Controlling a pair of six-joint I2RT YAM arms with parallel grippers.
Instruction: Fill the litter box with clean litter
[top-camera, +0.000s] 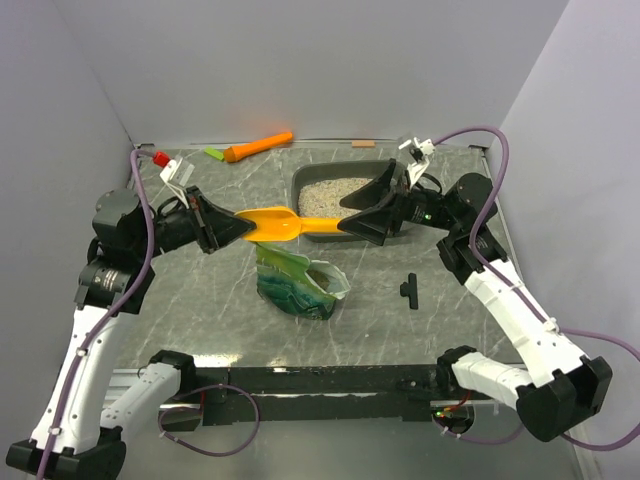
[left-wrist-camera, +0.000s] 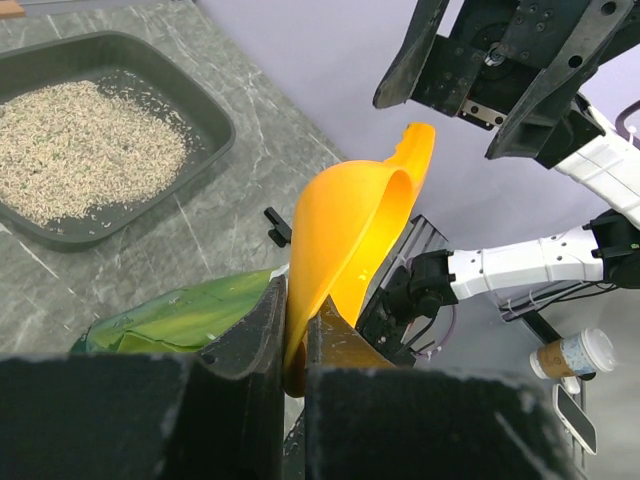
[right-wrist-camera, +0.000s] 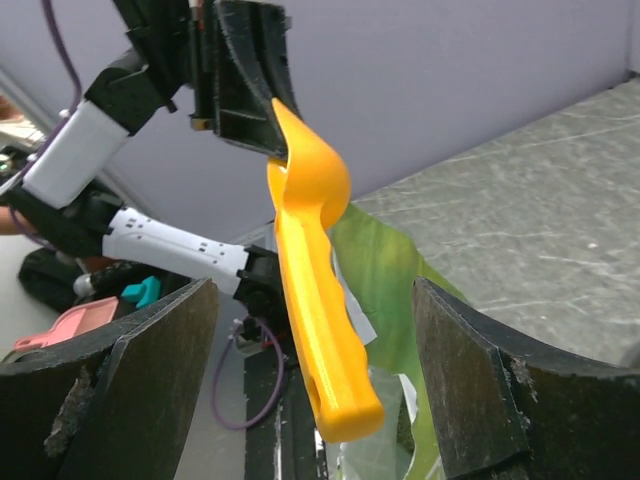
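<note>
The dark grey litter box (top-camera: 298, 186) sits at the back middle of the table with beige clean litter (top-camera: 326, 192) in it; both show in the left wrist view (left-wrist-camera: 212, 112) (left-wrist-camera: 80, 140). My left gripper (top-camera: 226, 229) is shut on the bowl edge of an orange scoop (top-camera: 283, 222) and holds it in the air above the green bag (top-camera: 298, 283). My right gripper (top-camera: 352, 222) is open, its fingers either side of the scoop's handle (right-wrist-camera: 322, 320) without touching it. In the left wrist view the scoop (left-wrist-camera: 350, 230) stands up from my shut jaws.
An orange carrot-shaped toy (top-camera: 258, 146) and a small green piece (top-camera: 214, 154) lie at the back left. A small black part (top-camera: 409, 290) lies right of the bag. Grey walls close the table's sides and back. A paper cup (left-wrist-camera: 575, 355) stands off the table.
</note>
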